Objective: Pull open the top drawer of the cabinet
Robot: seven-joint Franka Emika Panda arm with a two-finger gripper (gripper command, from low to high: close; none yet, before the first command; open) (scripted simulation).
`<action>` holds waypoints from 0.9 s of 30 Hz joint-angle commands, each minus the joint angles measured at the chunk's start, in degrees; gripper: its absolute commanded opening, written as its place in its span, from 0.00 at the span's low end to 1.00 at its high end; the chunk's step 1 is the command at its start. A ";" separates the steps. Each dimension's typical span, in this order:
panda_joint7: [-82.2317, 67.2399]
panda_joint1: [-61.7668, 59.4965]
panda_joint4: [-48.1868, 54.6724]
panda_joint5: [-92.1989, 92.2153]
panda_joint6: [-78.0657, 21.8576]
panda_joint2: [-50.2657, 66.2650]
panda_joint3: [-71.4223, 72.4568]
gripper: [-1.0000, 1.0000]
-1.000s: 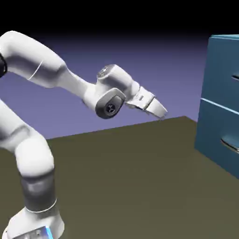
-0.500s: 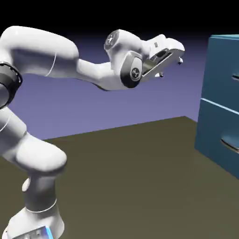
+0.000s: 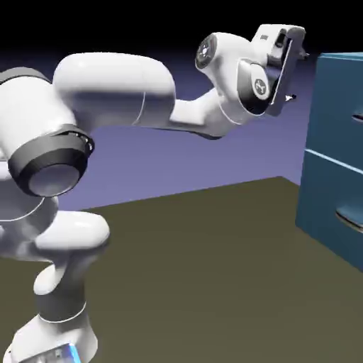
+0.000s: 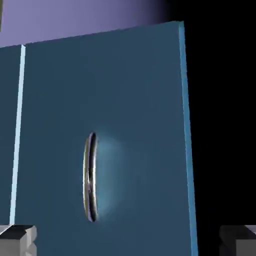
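Note:
The teal-blue cabinet (image 3: 327,177) stands at the exterior view's right edge. Its top drawer (image 3: 339,106) sits flush with the cabinet, and only a bit of its pale grey handle (image 3: 357,119) shows at the frame edge. My gripper (image 3: 297,74) hovers high, just left of the cabinet's upper corner, open, with one finger above the other and apart from the drawer. In the hand view the top drawer's front (image 4: 130,100) fills the frame, rolled sideways. Its thin bar handle (image 4: 90,177) stands upright left of centre. Both grey fingertips (image 4: 17,239) sit wide apart with nothing between them.
A lower drawer with a curved grey handle (image 3: 350,217) lies below the top one; a pale seam (image 4: 17,135) separates the two fronts. The olive table top (image 3: 213,269) stretches between my base and the cabinet.
The arm has swung upward and toward the cabinet, from mid-height over the table to the level of the top drawer. The hand has rolled so its fingers stack vertically. The jaws stayed open.

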 commanded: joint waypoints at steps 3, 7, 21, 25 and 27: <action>-4.92 6.23 4.06 -6.14 0.03 -0.32 -5.95 0.50; -11.49 14.54 9.46 -14.32 0.07 -0.75 -13.87 0.50; -34.45 43.61 28.38 -42.95 0.20 -2.25 -41.60 0.50; -41.01 51.91 33.79 -51.13 0.24 -2.68 -49.52 0.50; -44.29 56.07 36.49 -55.22 0.25 -2.89 -53.49 0.50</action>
